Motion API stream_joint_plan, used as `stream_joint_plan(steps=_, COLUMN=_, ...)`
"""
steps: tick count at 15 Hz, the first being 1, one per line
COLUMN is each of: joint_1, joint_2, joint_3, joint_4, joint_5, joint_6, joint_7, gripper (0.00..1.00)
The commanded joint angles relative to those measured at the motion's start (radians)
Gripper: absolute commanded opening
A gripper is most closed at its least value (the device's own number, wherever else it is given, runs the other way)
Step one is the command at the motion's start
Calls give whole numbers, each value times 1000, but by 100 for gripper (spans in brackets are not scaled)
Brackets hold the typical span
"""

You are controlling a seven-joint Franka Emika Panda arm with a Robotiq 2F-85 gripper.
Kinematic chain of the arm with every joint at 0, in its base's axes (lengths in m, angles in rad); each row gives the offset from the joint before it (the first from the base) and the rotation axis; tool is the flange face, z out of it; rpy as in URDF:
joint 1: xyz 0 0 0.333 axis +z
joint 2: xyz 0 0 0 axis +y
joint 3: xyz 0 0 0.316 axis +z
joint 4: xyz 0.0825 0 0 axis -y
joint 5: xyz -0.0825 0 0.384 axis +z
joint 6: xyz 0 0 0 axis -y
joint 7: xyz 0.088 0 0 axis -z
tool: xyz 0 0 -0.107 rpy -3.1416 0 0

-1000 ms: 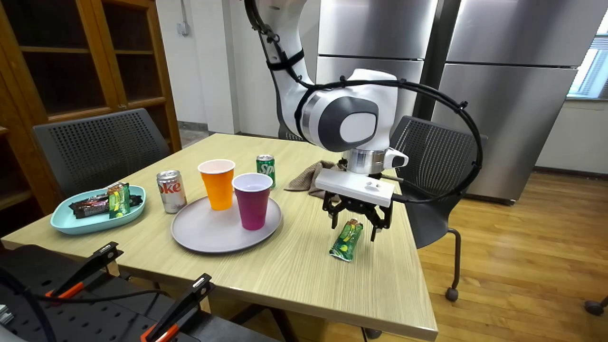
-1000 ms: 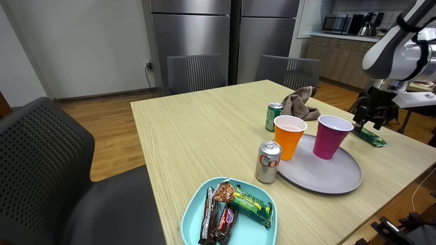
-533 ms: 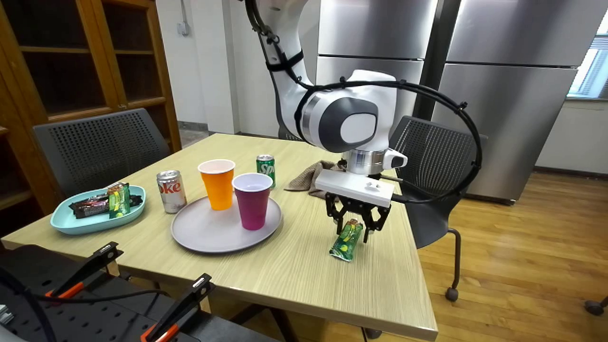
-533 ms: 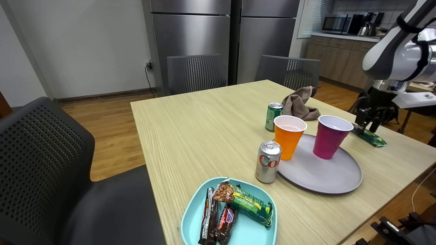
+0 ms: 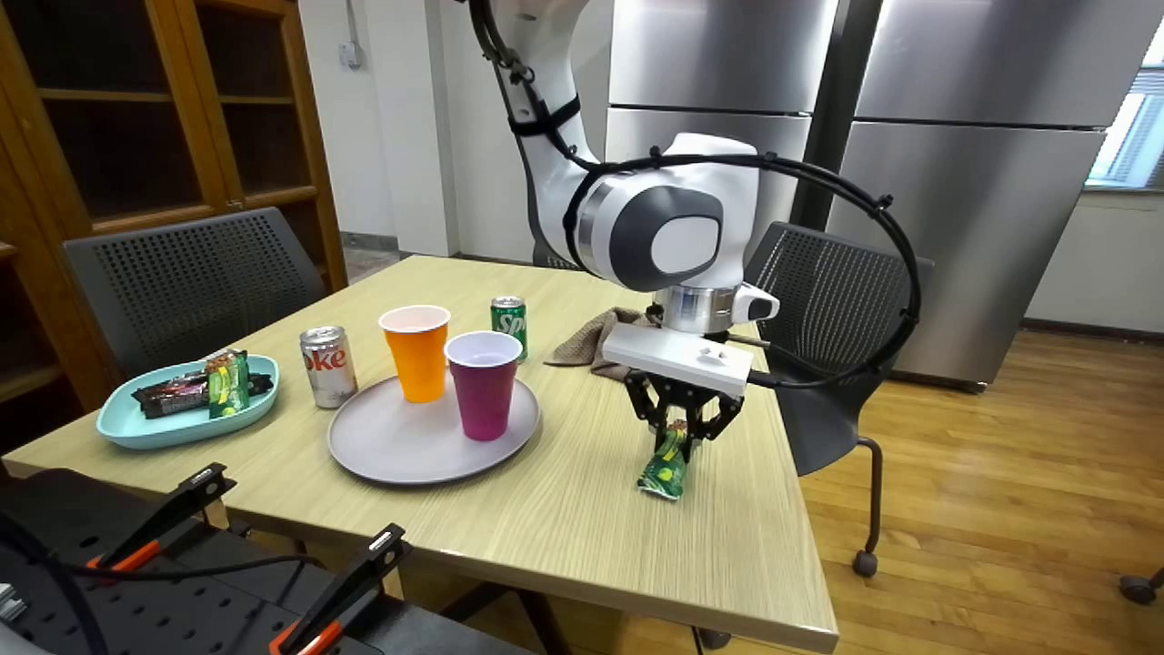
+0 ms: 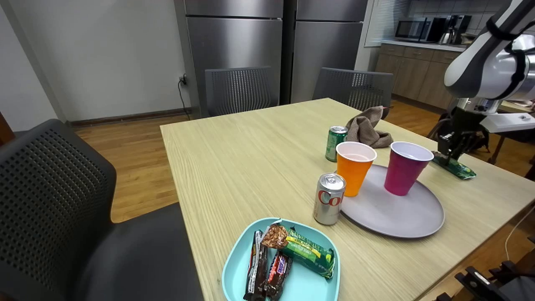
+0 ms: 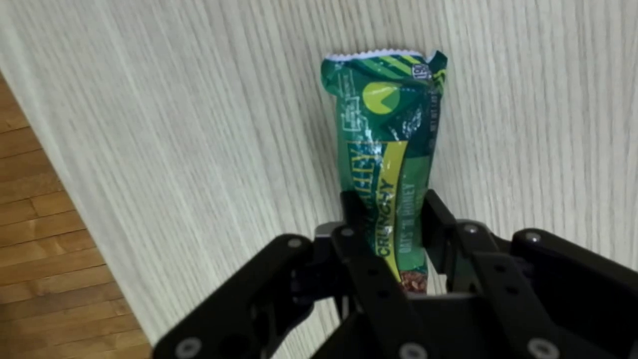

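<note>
Pinching green bar [image 7: 386, 164], claw [image 7: 392, 207] downward

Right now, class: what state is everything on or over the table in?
Granola bar: wrapped, lying down
Gripper: closed on the granola bar
Orange cup: upright
Purple cup: upright
Silver can: upright
Green can: upright
Grey plate: bearing both cups
Brown cloth: crumpled
Blue tray: holding packaged snacks

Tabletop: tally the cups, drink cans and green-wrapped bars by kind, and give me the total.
Cups: 2 (orange cup, magenta cup)
Cans: 2 (silver can, green can)
Green-wrapped bars: 2 (one bar in the gripper, the other bar on the tray)
Total: 6
</note>
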Motion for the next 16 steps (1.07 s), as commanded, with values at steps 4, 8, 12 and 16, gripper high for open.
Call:
stream_joint_plan(steps=4, joint_1=-31, joint_2=-70, joint_3=23, joint_4=-25, joint_5=-39, joint_6=-34, joint_7=30, gripper=8)
stream_joint_plan(steps=8, joint_1=-33, joint_2=-139, joint_3=29, joint_4=-68, joint_5=-45, joint_6=-22, joint_7=11, gripper=8)
stream_joint_plan(steps=12, joint_1=-23, joint_2=-230, joint_3=28, joint_4=-121, joint_5=-53, joint_6=-31, joint_7=4, gripper=8)
stream_joint_plan(steps=16, joint_1=-12, joint_2=-340, joint_3=33, joint_4=-191, joint_5=-44, joint_6=-28, joint_7=-12, gripper=8)
